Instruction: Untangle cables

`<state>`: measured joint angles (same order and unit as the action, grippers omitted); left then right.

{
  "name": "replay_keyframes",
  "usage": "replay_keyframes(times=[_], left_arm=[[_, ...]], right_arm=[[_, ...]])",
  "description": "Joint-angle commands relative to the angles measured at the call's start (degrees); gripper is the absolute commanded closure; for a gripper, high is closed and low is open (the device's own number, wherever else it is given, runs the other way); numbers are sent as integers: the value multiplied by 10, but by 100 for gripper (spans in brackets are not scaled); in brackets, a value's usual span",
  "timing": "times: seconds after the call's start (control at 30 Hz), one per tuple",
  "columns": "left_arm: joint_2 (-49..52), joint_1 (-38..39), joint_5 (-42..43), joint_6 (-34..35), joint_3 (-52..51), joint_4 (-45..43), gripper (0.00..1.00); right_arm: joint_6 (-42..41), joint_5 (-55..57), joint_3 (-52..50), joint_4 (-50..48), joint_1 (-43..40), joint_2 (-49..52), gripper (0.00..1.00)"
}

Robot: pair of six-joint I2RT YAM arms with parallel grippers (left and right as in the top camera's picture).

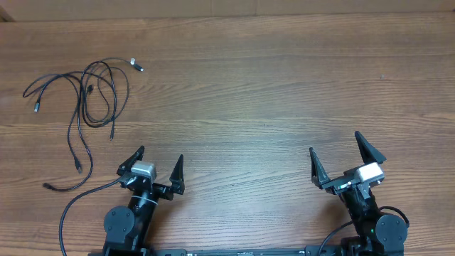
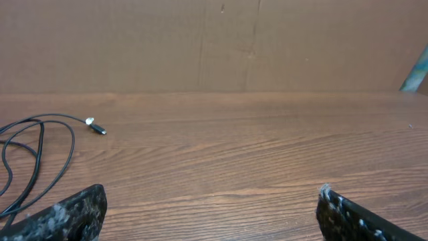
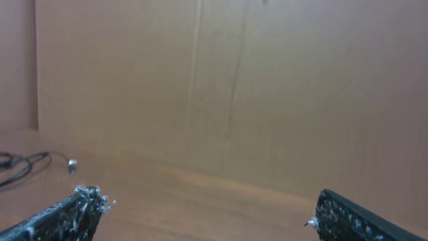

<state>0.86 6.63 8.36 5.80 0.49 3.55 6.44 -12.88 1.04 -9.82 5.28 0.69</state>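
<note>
Overhead: the thin black flexible cables [image 1: 91, 89] lie loosely tangled on the far left of the brown wooden table [image 1: 284, 85]. Their long axis runs from the silver-tipped plug [image 1: 135, 65] at the far end towards the near-left edge. The left gripper [image 1: 160, 153] and right gripper [image 1: 334, 142] both stand wide open and empty, well apart from the tangle.

Left wrist: loops sit at the left edge, the silver-tipped plug pointing right.

Right wrist: the strands appear small and blurred, far left.
</note>
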Motion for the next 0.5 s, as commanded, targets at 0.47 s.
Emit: replay_keyframes(times=[0.47], left_arm=[[-6,-3,4,6,-2,1,0]], right_arm=[[-4,-3,-6,134,-1,11,0]])
